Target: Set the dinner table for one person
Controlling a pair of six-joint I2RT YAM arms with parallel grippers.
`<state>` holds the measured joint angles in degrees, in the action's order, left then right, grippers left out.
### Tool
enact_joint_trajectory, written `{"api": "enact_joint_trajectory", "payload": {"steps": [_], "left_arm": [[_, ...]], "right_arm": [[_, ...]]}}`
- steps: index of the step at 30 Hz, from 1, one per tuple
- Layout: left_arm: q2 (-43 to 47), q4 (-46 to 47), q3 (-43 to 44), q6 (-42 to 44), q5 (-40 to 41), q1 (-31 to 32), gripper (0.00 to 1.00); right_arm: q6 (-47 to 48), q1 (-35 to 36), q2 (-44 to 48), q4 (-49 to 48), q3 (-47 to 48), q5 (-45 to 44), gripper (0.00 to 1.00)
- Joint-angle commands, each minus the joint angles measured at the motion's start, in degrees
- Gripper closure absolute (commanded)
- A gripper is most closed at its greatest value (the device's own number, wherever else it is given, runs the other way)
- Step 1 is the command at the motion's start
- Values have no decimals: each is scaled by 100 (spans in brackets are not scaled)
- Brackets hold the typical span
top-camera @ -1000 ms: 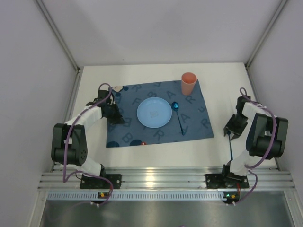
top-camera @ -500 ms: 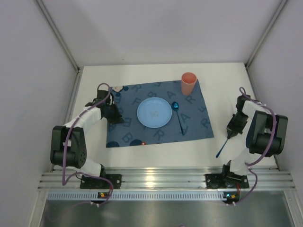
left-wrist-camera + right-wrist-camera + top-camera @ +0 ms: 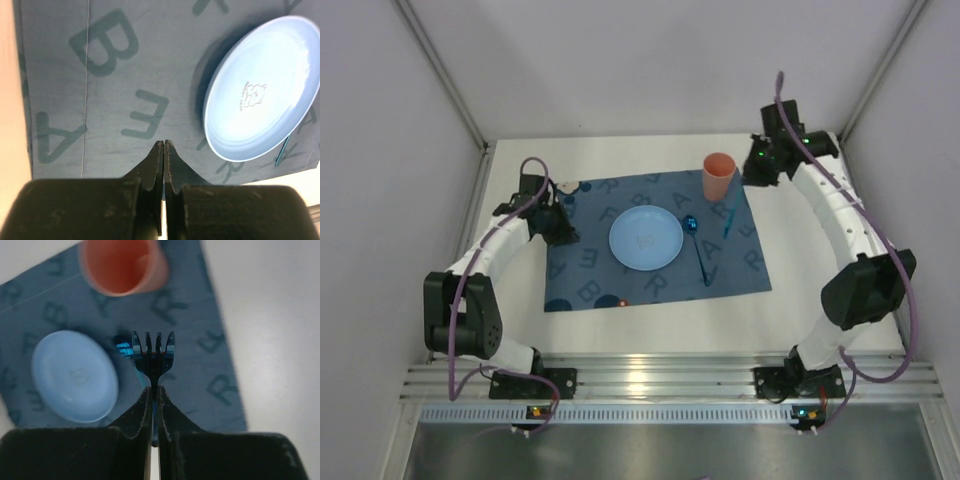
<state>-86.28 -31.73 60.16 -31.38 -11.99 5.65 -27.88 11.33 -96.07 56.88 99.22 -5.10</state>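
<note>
Since a second ago the right arm has swung from the table's near right side out to the far right, carrying the fork (image 3: 153, 352); the left arm has barely shifted.

The dinner table (image 3: 650, 335) lies under everything, with one lettered placemat (image 3: 590, 285) on its middle. The left gripper (image 3: 164, 144) hangs over the mat's left part, fingers pressed together with nothing between them. One pale blue plate (image 3: 646, 238) sits mid-mat, and one spoon (image 3: 697, 248) lies just to its right. In the right wrist view the spoon's bowl shows just left of the tines. One orange cup (image 3: 718, 176) stands at the far right corner of the mat, cut off by that view's top edge. The right gripper (image 3: 154, 390) pinches the one fork, whose handle sticks out from the fingers over the mat.
</note>
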Motion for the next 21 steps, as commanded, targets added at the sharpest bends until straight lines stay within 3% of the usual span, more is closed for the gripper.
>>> {"api": "enact_joint_trajectory", "payload": {"steps": [1, 3, 9, 14, 21], "left_arm": [[383, -211, 364, 140, 197, 6, 100], [506, -290, 417, 184, 328, -3, 100], [1271, -492, 251, 307, 724, -11, 100], [1911, -808, -74, 325, 1057, -20, 100], [2554, -1133, -496, 246, 1155, -20, 100]], "right_arm": [[-568, 1035, -296, -402, 369, 1405, 100], [-622, 1675, -604, -800, 685, 1922, 100], [-1052, 2723, -2300, -2039, 2012, 3144, 100], [-1360, 3287, -3865, -2296, 3321, 3384, 100], [-1483, 3472, -4683, -2594, 3314, 3314, 100]]}}
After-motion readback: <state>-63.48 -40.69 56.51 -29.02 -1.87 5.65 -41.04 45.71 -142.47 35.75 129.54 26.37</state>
